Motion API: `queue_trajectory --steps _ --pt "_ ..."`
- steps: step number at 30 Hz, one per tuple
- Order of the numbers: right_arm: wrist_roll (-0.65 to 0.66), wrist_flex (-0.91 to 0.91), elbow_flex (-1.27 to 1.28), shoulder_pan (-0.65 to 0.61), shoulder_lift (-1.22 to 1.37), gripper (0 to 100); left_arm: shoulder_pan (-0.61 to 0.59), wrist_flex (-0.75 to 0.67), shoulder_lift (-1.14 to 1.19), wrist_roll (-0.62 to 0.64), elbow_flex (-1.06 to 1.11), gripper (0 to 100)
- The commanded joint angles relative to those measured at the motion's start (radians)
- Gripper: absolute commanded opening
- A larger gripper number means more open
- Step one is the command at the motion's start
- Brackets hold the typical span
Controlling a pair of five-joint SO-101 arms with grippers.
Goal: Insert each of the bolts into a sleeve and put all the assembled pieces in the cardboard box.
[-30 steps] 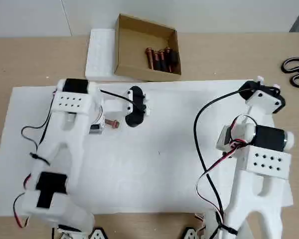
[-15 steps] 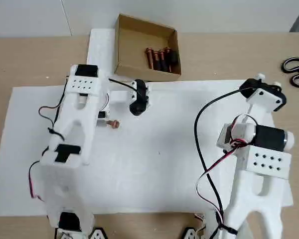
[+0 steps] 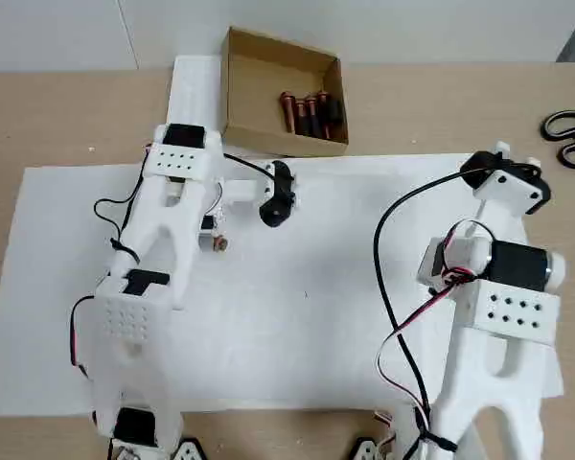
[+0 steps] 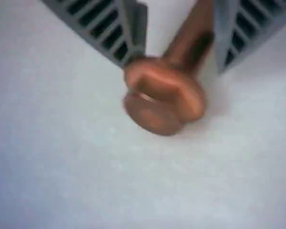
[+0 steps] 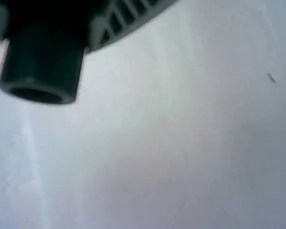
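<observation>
Copper is what I look for first: the bolt (image 4: pixel 164 100) lies flat on the white sheet (image 3: pixel 316 316), left of centre and a little nearer me than the cardboard box (image 3: pixel 232 86), which already holds several finished pieces (image 3: pixel 311 113). My left gripper (image 4: pixel 178 33) is right on it. The head seems to point right and the shank runs back between the two fingers, which straddle it slackly, with a gap showing on one side, so I judge it not yet clamped. The right gripper (image 3: pixel 503 182) is well apart at the sheet's right edge, clenched on a dark sleeve (image 5: pixel 40 62) whose open end faces outward. The squeeze comes first, then bolt and sleeve must line up.
</observation>
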Motion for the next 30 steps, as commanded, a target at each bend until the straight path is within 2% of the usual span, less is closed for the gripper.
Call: queue_trajectory --steps 1,22,26,30 --pt "0.009 -0.010 -0.005 0.012 -0.025 0.2 0.025 0.028 -0.008 -0.344 -0.027 8" --pt "0.009 -0.019 -0.006 0.010 -0.025 0.2 0.034 0.028 -0.008 -0.342 0.110 8" --pt "0.009 -0.012 -0.008 0.010 -0.025 0.2 0.044 0.028 -0.018 -0.293 0.105 0" --pt "0.009 -0.010 -0.009 0.010 -0.027 0.2 0.049 0.028 -0.020 -0.222 0.053 0"
